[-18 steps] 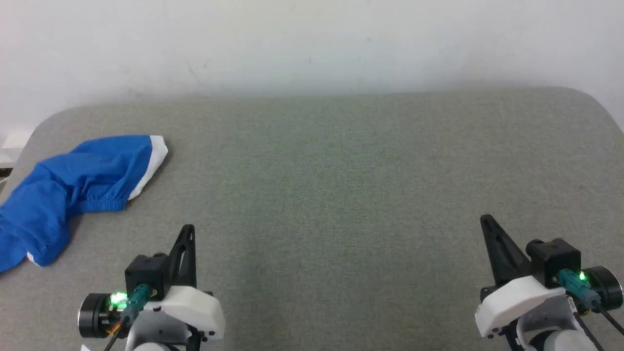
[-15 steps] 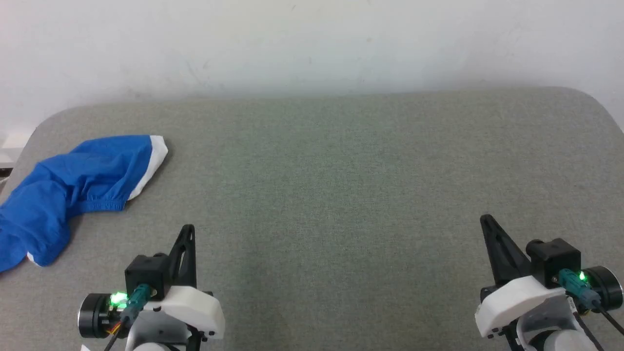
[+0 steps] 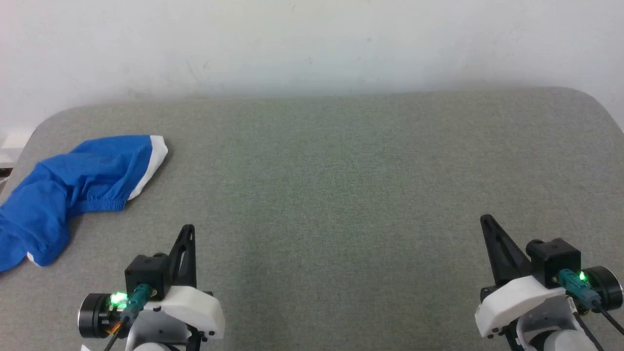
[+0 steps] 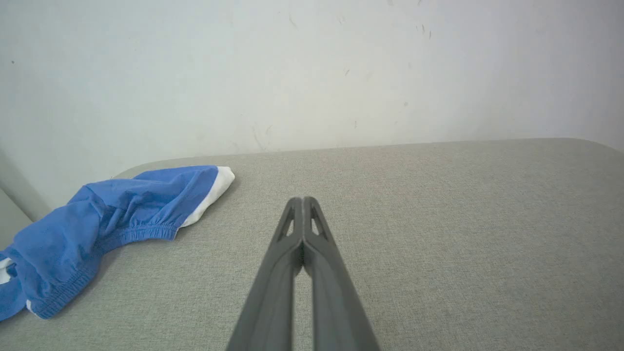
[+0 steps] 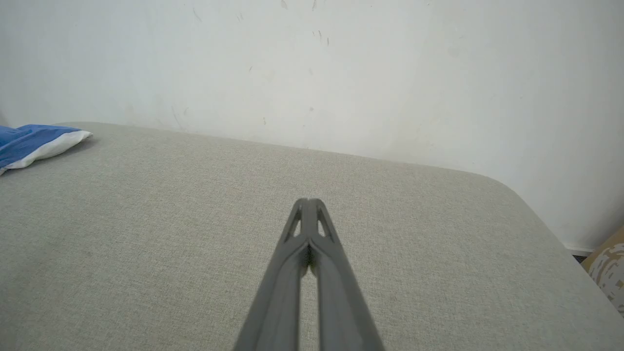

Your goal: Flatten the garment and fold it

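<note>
The garment [image 3: 73, 187] is bright blue with a white stripe and lies crumpled at the left edge of the grey table [image 3: 341, 195], partly running out of the head view. In the left wrist view the garment [image 4: 107, 224] sits to the left of my shut fingers, its gathered waistband showing. My left gripper [image 3: 187, 228] rests at the lower left, shut and holding nothing, to the right of the garment and nearer me. My right gripper [image 3: 483, 218] is shut and holding nothing at the lower right, far from the cloth. The right wrist view catches a corner of the garment [image 5: 34, 144] at far left.
A white wall [image 3: 312, 44] rises behind the table's far edge. The table's corners are rounded, and its right edge drops off near a patterned object [image 5: 607, 265] on the floor.
</note>
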Robot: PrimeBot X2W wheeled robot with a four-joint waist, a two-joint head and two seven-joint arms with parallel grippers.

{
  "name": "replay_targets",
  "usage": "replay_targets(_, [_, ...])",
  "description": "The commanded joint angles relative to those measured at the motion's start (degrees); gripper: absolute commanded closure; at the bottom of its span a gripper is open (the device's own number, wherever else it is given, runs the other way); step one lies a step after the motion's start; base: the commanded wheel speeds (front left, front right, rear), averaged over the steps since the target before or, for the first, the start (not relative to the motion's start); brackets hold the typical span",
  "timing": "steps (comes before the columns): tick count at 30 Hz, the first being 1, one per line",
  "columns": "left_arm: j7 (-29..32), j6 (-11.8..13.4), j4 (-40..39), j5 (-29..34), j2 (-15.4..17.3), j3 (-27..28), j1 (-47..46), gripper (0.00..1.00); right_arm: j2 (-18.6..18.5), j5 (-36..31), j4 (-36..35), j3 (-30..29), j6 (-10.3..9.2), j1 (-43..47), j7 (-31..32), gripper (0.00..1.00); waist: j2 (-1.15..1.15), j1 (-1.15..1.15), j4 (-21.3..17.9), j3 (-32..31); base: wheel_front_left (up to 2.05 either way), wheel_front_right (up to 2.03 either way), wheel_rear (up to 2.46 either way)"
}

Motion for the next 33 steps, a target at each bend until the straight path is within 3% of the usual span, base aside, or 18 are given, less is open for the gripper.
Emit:
replay_targets(1, [0.2,-0.5,0.1,0.4,-0.2,0.2,-0.6,1.00,0.2,-0.4,0.0,0.0,-0.12,-0.8,-0.4,1.00,0.00,0.00,0.0,0.0,0.00,0.00,0.00])
replay_targets(16, [0.2,-0.5,0.1,0.4,-0.2,0.2,-0.6,1.00,0.2,-0.4,0.0,0.0,-0.12,-0.8,-0.4,1.00,0.00,0.00,0.0,0.0,0.00,0.00,0.00])
replay_targets(17, [0.2,-0.5,0.1,0.4,-0.2,0.2,-0.6,0.00,0.2,-0.4,0.0,0.0,-0.12,-0.8,-0.4,0.00,0.00,0.00,0.0,0.0,0.00,0.00,0.00])
replay_targets(33, [-0.1,-0.1,-0.2,-0.1,0.1,-0.1,-0.2,0.00,0.0,0.8,-0.4,-0.4,-0.01,-0.1,0.1,0.00,0.00,0.00,0.1,0.0,0.00,0.00,0.00])
